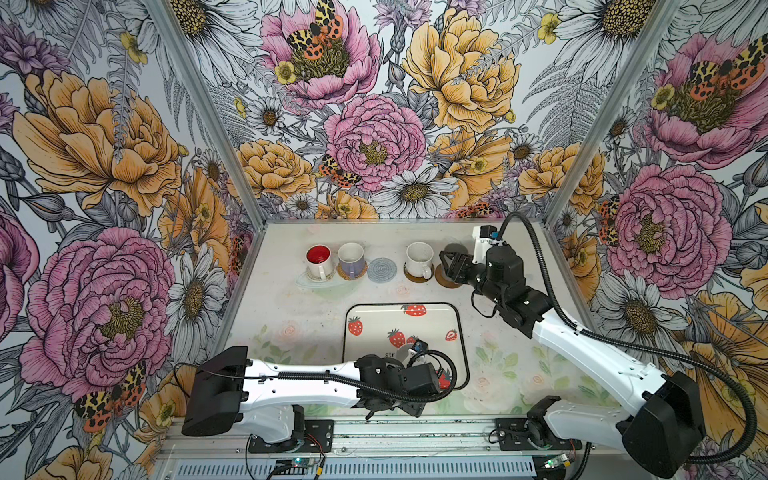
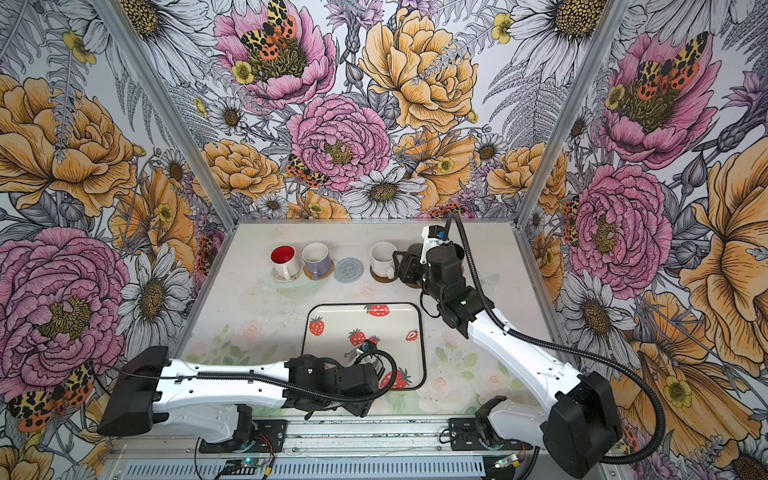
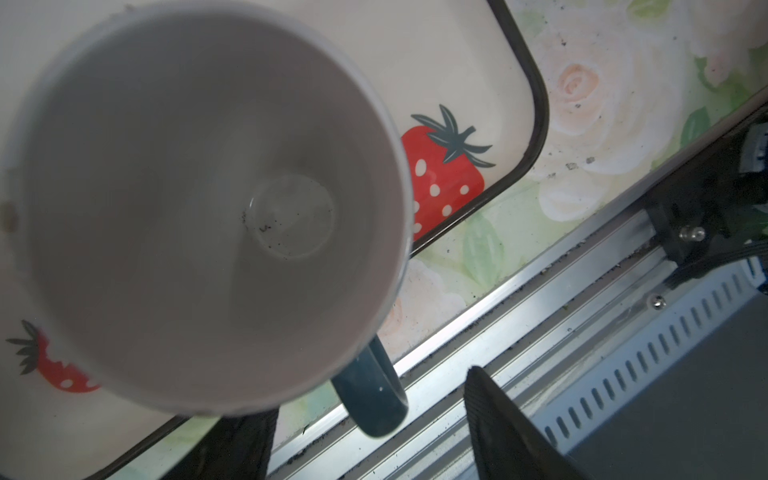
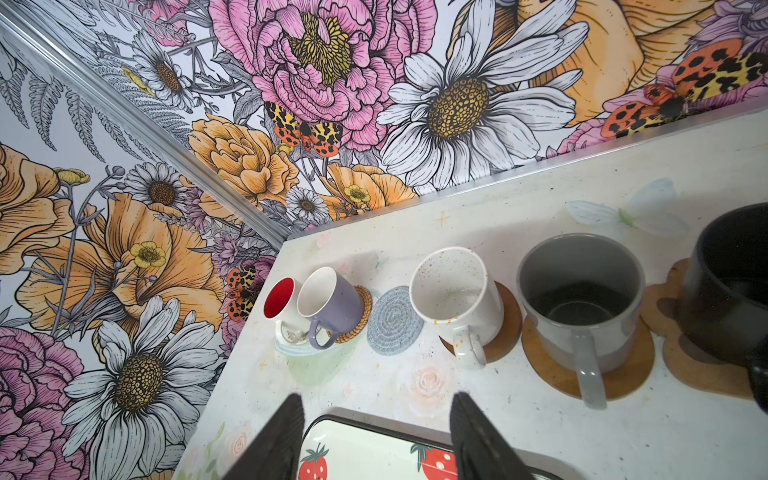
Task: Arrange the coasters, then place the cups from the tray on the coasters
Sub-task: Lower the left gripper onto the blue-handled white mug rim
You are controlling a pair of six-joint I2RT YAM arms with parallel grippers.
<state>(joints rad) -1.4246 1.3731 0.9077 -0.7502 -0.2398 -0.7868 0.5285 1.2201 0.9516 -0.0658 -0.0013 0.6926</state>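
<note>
**Left end effector spread around the handle of the mug on the tray**

The left end effector (image 3: 361, 395) has its jaws spread. The dark blue handle of the blue-handled mug (image 3: 208, 199) lies between them, with a gap on each side. This white-lined mug sits over the near right corner of the tray (image 3: 536, 104), by a strawberry print.

The right end effector (image 4: 377, 397) is also spread and holds nothing. It hangs above the far edge of the tray, facing the row along the back of the table (image 4: 540, 436).

In that row:
- The grey mug (image 4: 582, 299) stands on a brown disc (image 4: 615, 374).
- The black mug (image 4: 731, 282) stands on the paw-shaped coaster (image 4: 673, 291).
- The speckled mug (image 4: 457, 299) stands on another brown disc (image 4: 507, 328).
- The grey woven coaster (image 4: 390, 320) is bare.
- The lilac mug (image 4: 332, 307) stands on the tan woven coaster (image 4: 361, 316).
- The red-lined mug (image 4: 282, 301) stands on the clear beaded coaster (image 4: 291, 336).
</note>
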